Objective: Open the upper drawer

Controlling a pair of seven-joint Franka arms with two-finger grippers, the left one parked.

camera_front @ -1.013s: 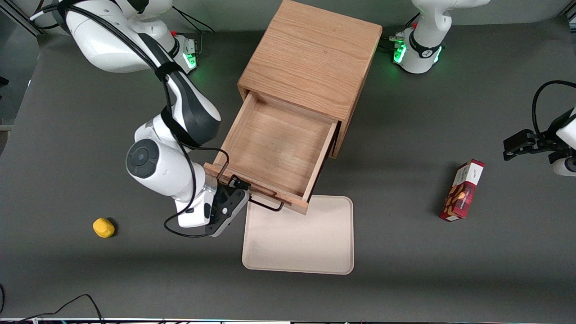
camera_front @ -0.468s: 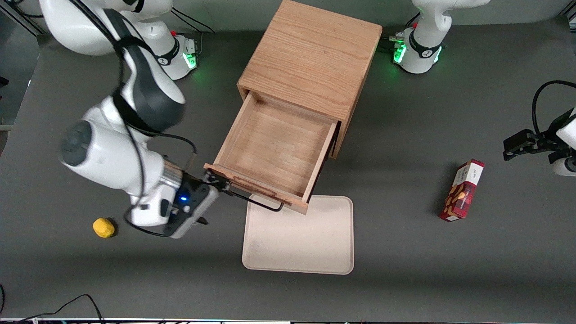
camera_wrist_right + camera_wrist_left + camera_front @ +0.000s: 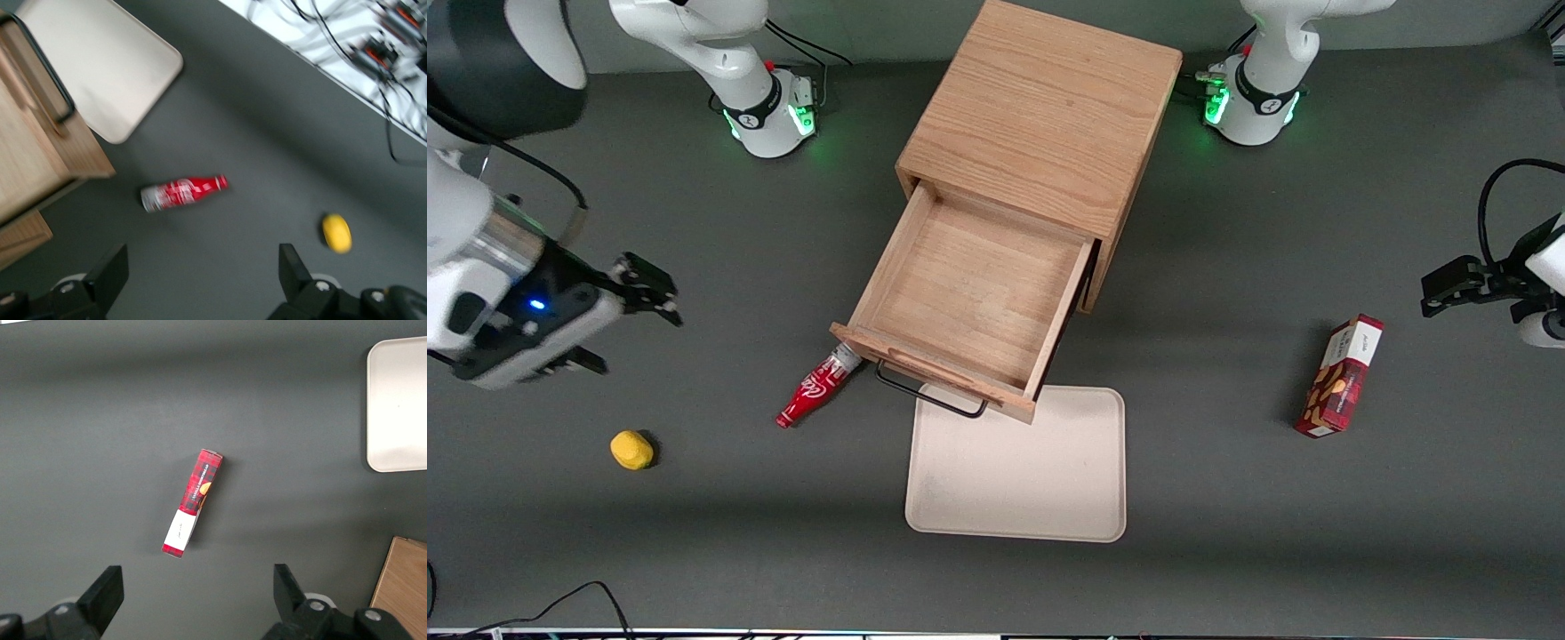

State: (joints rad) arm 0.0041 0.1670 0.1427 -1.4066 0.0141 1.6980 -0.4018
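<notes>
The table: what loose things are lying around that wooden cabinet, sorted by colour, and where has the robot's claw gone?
Red: 2, a bottle and a carton
Yellow: 1, a small lump
Cream: 1, a tray
Total: 4
The gripper hangs open toward the working arm's end of the table, clear of the pulled-out upper drawer.

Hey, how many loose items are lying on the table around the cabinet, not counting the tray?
3: a red bottle by the open upper drawer, a yellow object near the open claw, and a red box toward the parked arm's end. Others may be hidden.
</notes>
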